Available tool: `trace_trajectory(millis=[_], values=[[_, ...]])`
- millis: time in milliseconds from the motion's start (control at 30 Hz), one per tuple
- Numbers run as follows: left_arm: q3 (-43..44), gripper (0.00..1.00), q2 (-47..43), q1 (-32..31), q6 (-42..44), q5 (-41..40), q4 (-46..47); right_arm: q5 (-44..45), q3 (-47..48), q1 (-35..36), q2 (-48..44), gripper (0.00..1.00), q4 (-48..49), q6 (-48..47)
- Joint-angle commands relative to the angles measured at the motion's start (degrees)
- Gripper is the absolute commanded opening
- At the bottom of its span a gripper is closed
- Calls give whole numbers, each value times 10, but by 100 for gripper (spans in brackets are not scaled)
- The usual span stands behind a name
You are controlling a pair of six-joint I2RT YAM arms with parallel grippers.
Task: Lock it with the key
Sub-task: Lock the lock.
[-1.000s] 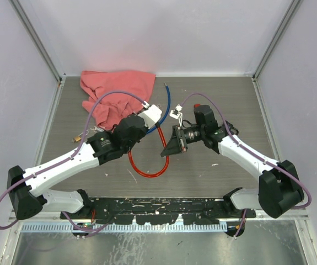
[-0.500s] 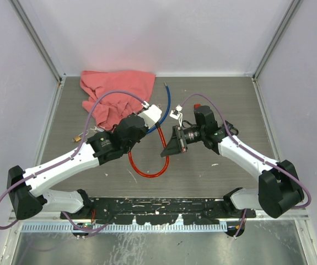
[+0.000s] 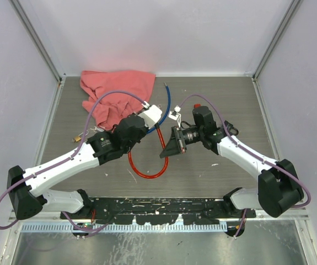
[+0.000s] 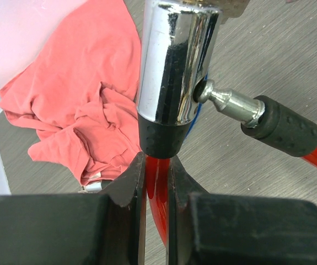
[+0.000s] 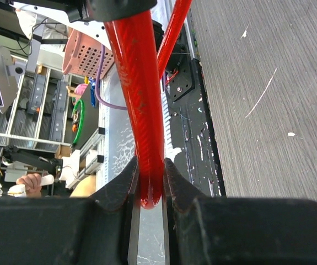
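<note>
The lock is a red cable [image 3: 147, 172] looping from a chrome barrel [image 4: 177, 66]. My left gripper [image 4: 157, 182] is shut on the red cable just below the barrel's black collar [image 4: 161, 141]. The cable's other end, a metal pin [image 4: 227, 101] in a black sleeve [image 4: 282, 126], sits at the hole in the barrel's side. My right gripper [image 5: 149, 185] is shut on the red cable [image 5: 139, 83] a little behind that end. In the top view the two grippers, left [image 3: 156, 126] and right [image 3: 164, 151], meet mid-table. A small silvery key bunch [image 3: 175, 115] hangs by the barrel's top.
A crumpled pink cloth [image 3: 117, 96] lies at the back left, close behind the left gripper. A blue cable [image 3: 167, 102] runs beside it. A small brass piece [image 3: 78, 138] lies at the left. White walls enclose the table on three sides.
The right gripper has shifted slightly left and back with its cable end, toward the barrel. The left arm has stayed still.
</note>
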Motion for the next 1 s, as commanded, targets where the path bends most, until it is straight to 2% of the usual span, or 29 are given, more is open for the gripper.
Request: trace_trajectory(millis=[0,533,967], values=[[1,0,-8,-3,-2,4,56,-49,15,9,-3,1,36,16],[-22,0,-15,-20,46,-7,53,-61,27,-3,10,1,73,103],[-25,0,-17,-27,105,-27,4,-82,41,-3,-22,1,100,166]])
